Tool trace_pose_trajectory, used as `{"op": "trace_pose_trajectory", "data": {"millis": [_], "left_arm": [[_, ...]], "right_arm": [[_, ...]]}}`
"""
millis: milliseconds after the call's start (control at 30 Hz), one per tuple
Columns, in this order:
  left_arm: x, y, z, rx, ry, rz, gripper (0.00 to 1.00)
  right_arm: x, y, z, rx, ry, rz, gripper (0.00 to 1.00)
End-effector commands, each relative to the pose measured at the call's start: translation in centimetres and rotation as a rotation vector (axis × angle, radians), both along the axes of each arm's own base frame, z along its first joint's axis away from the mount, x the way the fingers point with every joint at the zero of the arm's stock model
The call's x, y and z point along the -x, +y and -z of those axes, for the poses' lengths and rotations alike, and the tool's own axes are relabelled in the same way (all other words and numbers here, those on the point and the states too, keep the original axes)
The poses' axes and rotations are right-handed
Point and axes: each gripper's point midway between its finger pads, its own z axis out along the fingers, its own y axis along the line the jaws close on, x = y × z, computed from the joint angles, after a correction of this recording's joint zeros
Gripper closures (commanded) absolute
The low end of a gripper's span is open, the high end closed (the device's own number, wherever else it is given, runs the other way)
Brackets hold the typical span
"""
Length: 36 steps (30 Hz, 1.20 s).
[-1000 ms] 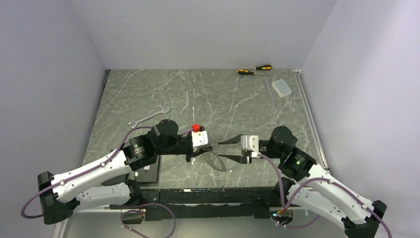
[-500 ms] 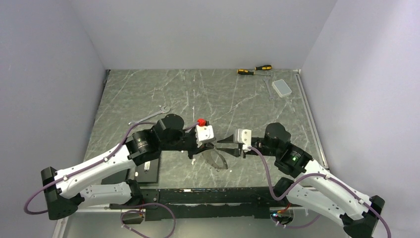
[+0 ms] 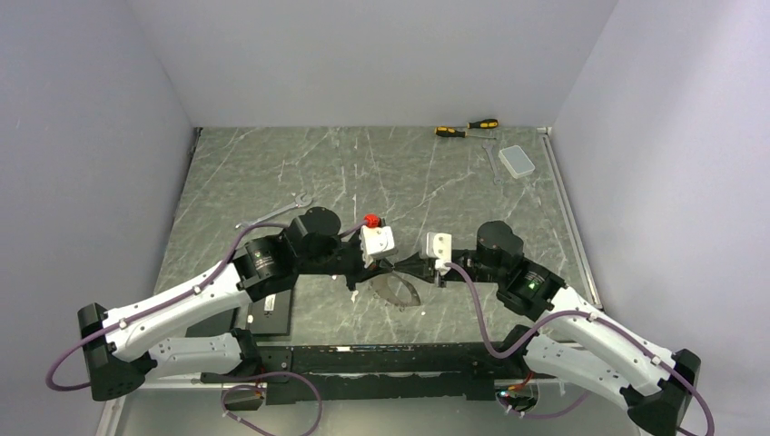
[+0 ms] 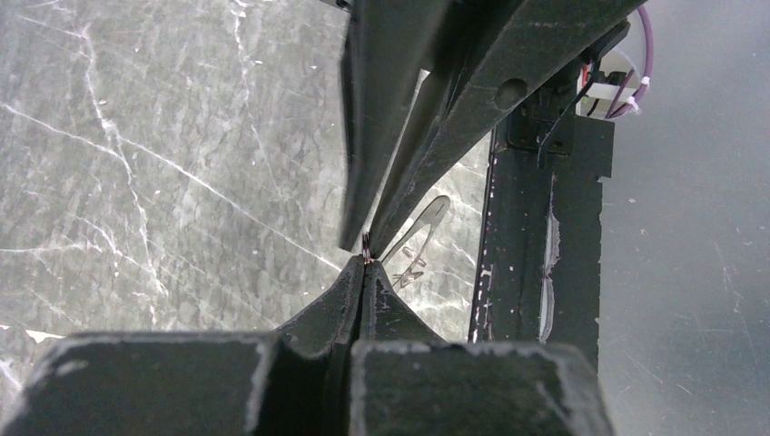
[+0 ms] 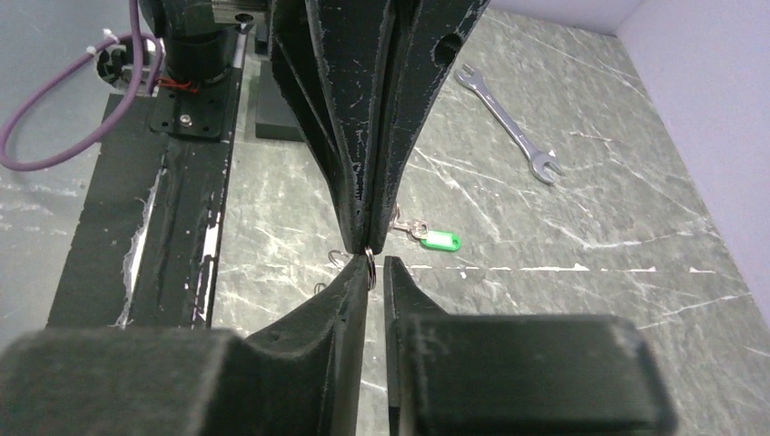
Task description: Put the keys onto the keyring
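The left claw is closed on the keyring, a small thin ring of silvery wire. It is pinched at the very tips of the black, scuffed fingers and is seen edge-on, raised above the worktop. The right claw is placed tip to tip against it from the opposite side. Its fingers are drawn almost together, with only a narrow slit left between them. The ring is found at the mouth of this slit, against one finger, and no grip on it is seen there. The key is not held: it is laid flat on the worktop just beyond the meeting tips. Its long axis is set across the right wrist view, the bright green head toward the right edge and the small silver metal part toward the claws. Two small bent wire pieces are seen on the other side of the tips. The worktop is patterned like grey-green stone with white veins. Farther out a silver open-ended wrench is lying. At the far edge two yellow-and-black screwdrivers and a pale box are found, and a flat black box lies beside the left arm.
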Motion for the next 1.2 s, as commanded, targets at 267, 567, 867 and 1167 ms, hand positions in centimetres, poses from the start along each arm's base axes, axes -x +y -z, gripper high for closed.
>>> {"op": "trace_pose_trajectory", "data": {"millis": [267, 567, 867, 1167], "left_arm": [[0.2, -0.6, -3.6, 0.082, -0.005, 0.001, 0.97], [1.1, 1.5, -4.5, 0.125, -0.037, -0.011, 0.47], [1.5, 3.2, -3.3, 0.116, -0.050, -0.035, 0.29], [1.6, 2.7, -2.9, 0.090, -0.107, 0.027, 0.18]], "right_arm": [[0.6, 0.1, -1.7, -0.034, -0.097, -0.051, 1.00], [0.3, -0.4, -4.0, -0.157, -0.195, -0.003, 1.00], [1.9, -0.6, -5.5, -0.214, -0.201, -0.066, 1.00], [4.2, -0.6, -6.2, -0.198, -0.176, -0.181, 1.00]]}}
